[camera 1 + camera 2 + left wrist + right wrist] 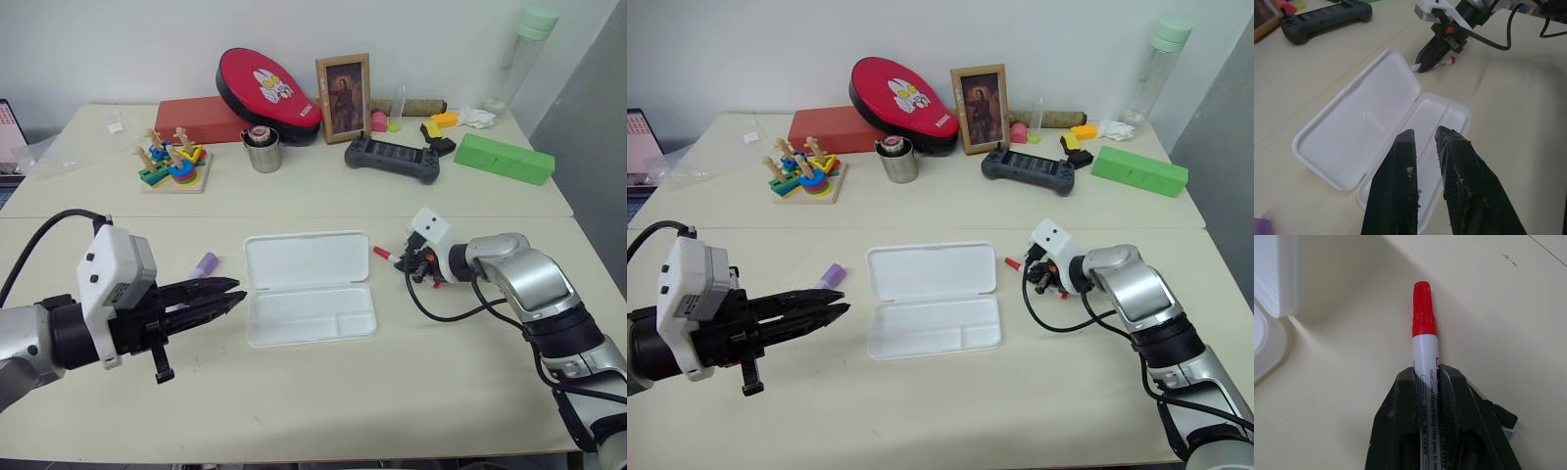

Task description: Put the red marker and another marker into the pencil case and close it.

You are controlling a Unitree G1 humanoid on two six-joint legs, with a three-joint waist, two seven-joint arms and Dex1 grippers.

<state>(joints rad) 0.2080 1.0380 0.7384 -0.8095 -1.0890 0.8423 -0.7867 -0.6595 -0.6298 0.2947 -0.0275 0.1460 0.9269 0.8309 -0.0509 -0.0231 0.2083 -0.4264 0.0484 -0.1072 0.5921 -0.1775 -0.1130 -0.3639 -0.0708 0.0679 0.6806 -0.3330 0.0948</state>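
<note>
The right pincer (pixel 1426 382) is clamped on the red marker (pixel 1423 330) lying on the desk (pixel 392 392) just beside the open pencil case (pixel 309 299), while the left pincer (pixel 227 296), fingers nearly together and empty, hovers near the purple marker (pixel 204 264).

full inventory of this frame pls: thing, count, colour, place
pencil case: 1, white, open flat, front table centre
red marker: 1, white barrel, red cap, on the table right of the case, between the right gripper's fingers
purple marker: 1, lilac, left of the case
green box: 1, back right
game controller: 1, dark grey, back centre
picture frame: 1, wooden, back centre
red pad: 1, red and black, back
metal cup: 1, silver, back centre
stacking toy: 1, multicoloured, back left
bottle: 1, clear, pale green cap, back right
left gripper: black, nearly shut, empty, left of the case
right gripper: black, shut on the marker
</note>
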